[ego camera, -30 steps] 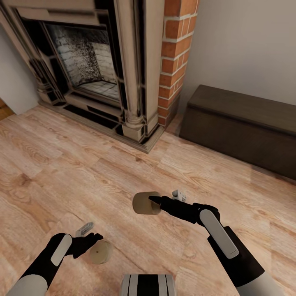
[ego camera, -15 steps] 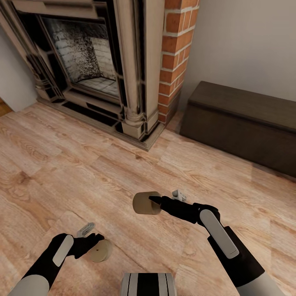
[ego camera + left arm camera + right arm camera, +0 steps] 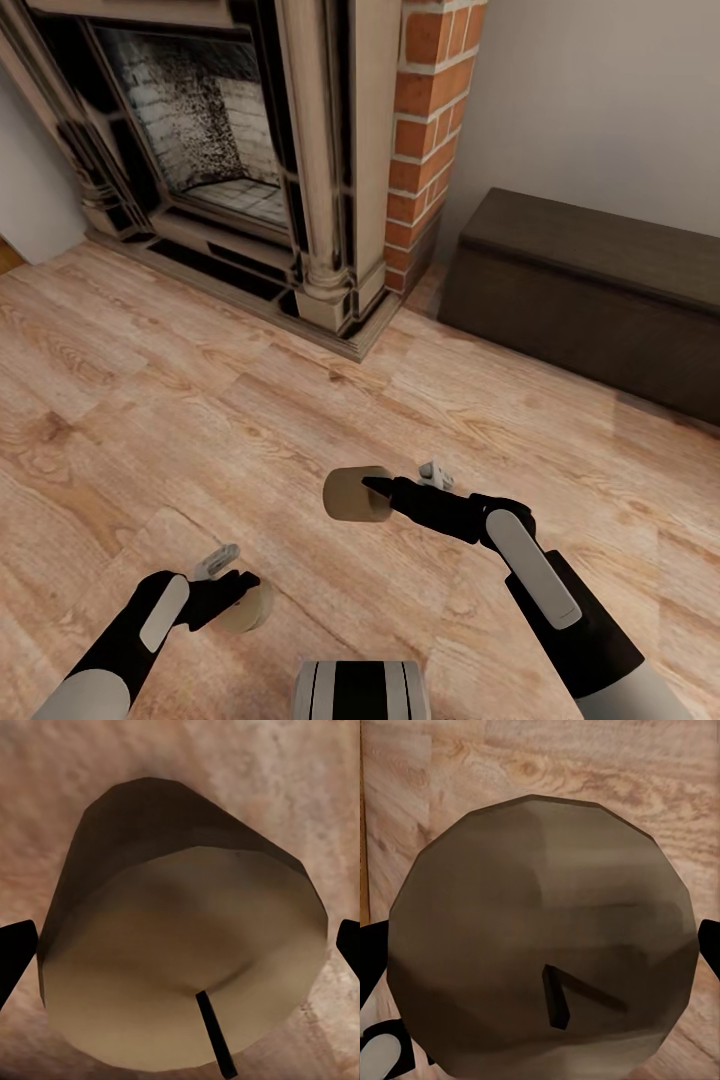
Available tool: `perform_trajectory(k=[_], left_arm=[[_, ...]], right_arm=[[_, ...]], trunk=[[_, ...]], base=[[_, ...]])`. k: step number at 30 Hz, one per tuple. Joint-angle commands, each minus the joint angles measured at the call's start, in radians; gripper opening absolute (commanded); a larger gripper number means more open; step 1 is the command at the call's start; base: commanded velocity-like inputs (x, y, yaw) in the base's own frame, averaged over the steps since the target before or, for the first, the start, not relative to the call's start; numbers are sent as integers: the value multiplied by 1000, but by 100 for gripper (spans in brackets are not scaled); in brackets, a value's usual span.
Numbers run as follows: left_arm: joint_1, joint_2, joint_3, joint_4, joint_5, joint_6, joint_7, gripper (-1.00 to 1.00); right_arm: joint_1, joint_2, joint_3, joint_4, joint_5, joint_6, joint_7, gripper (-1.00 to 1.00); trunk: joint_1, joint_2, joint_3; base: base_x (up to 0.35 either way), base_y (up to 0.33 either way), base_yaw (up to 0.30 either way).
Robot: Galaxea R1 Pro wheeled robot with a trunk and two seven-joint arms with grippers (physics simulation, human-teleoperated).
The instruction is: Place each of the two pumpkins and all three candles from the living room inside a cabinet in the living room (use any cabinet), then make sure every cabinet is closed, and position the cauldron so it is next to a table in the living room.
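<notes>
Nearest to us, the left gripper (image 3: 238, 592) is clenched on a candle (image 3: 250, 608) held low over the wooden floor (image 3: 150, 420). In the left wrist view the same candle (image 3: 187, 945) sits between the two dark fingertips (image 3: 15, 956), flat top and wick toward the camera. Compared with a second ago, this arm has drawn slightly inward and the candle has turned, so that less of its top now faces us. We read this as a carry posture settling, not a release.

A little farther out, the right gripper (image 3: 372, 490) grasps a second candle (image 3: 352, 494), raised above the floor with its side toward us. Its place relative to the arm is unchanged over the last second. In the right wrist view that candle (image 3: 540, 945) also sits between the fingertips, wick visible.

The whole head view has shifted slightly, which we attribute to camera motion as the robot advances, not to the furniture.

Beyond the arms lies open floor. At far left stands the fireplace (image 3: 200, 150) with its brick column (image 3: 425, 140); its stone hearth edge juts onto the floor. At far right, against the wall, stands the cabinet (image 3: 590, 300), shut. We judge that both hands being full will hinder opening it. Two of three candles are in hand; neither is stored yet.
</notes>
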Motion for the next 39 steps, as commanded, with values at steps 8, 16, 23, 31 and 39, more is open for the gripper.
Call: perform_trajectory(k=[8, 16, 23, 31, 39], left_arm=[[0, -1, 2, -1, 7, 4, 4, 100], [0, -2, 1, -1, 7, 4, 4, 100], [0, 0, 0, -1, 5, 4, 4, 100], [0, 0, 0, -1, 4, 4, 4, 100], [0, 0, -1, -2, 4, 4, 4, 100]], right_arm=[[-1, -1, 2, -1, -12, 0, -11, -100], [-1, -2, 2, -1, -12, 0, -11, -100], [-1, -2, 2, -1, -12, 0, -11, -100], [-1, -2, 1, -1, -12, 0, -11, -100], [-1, -3, 1, -1, -12, 0, -11, -100]], trunk=[[0, 0, -1], [0, 0, -1], [0, 0, -1], [0, 0, -1], [0, 0, -1]], base=[[0, 0, 0], [0, 0, 0], [0, 0, 0], [0, 0, 0], [0, 0, 0]])
